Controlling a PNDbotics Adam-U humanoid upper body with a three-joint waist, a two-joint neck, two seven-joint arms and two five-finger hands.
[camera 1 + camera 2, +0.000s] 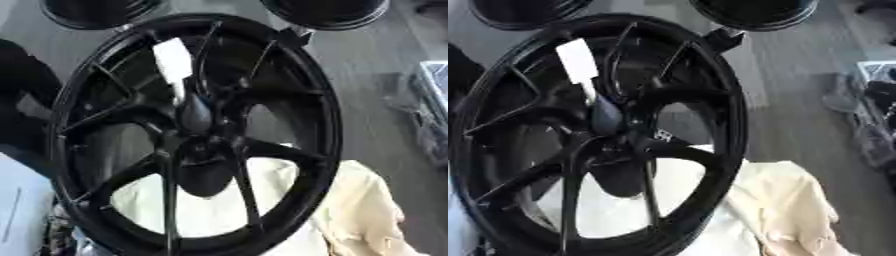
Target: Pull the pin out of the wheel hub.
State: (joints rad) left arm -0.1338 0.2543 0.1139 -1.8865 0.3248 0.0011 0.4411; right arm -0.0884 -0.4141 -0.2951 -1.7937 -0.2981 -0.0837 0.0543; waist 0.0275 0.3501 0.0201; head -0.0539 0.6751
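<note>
- A big black wheel [197, 135] fills most of the frame, lying flat up close with its spokes running out from the hub [199, 150] near the centre.
- The pin [605, 117], as best I can judge, is the dark rounded piece sitting just above the hub, with a pale rectangular tag or handle [579, 62] rising from it toward the upper left. I can't say for sure that the two are one piece.
- Neither robot hand shows anywhere, so whether they are wide, narrow or holding something can't be told. A dark mass at the left edge could be part of an arm, but it is too vague to call.
- Behind the lower spokes lies a cream cloth [367, 210], spreading to the lower right. Two more dark round objects [754, 12] sit along the top edge.
- To my eye the pin is still seated, so the pull is yet to be done.
- Risks from here: a hand must reach between spokes, and could snag or knock one on the way in.
- The wheel looks flat rather than upright; a sideways tug on the pin might slide it.
- Grabbing only the pale tag might slip or bend it instead of drawing the pin straight out.
</note>
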